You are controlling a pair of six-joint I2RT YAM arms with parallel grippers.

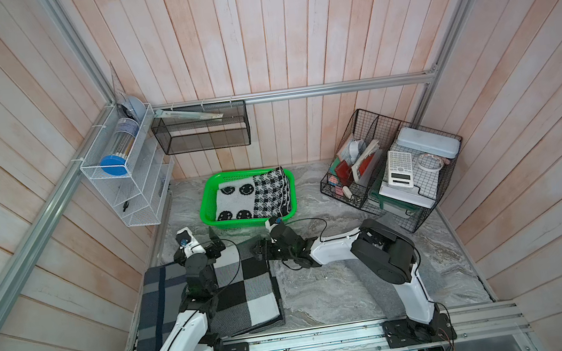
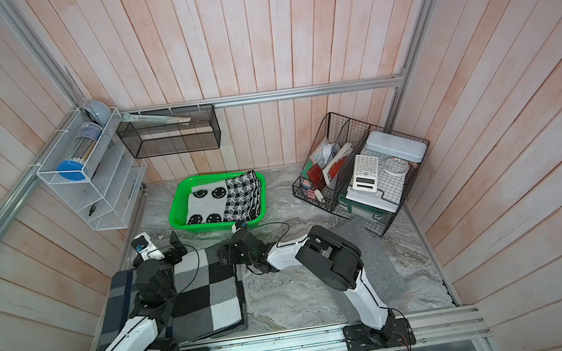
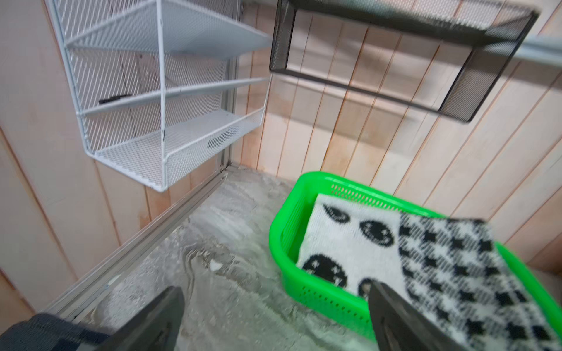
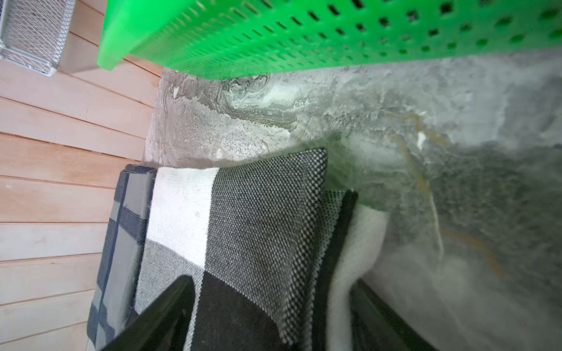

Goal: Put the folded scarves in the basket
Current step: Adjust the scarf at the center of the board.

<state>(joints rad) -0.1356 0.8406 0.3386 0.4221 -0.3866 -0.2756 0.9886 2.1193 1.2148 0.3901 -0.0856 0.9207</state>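
Left wrist view: scarf (image 3: 380, 252) in basket (image 3: 282, 218), just ahead of the spread, empty left gripper (image 3: 273, 288), looks soft, floppy; pinch its folded edge; right gripper (image 1: 259, 252) also spread.

Pale pink plank walls (image 1: 290, 29) on three sides, evenly lit. Aluminium rails (image 1: 316, 90) run across back wall and up corners. Grey marbled tabletop (image 1: 340, 285) below. White mesh rack (image 1: 137, 205) hangs on left wall, black mesh bin (image 1: 201, 135) on back rail. Black wire organizer (image 1: 431, 198) stands in far right corner, packed with stationery.
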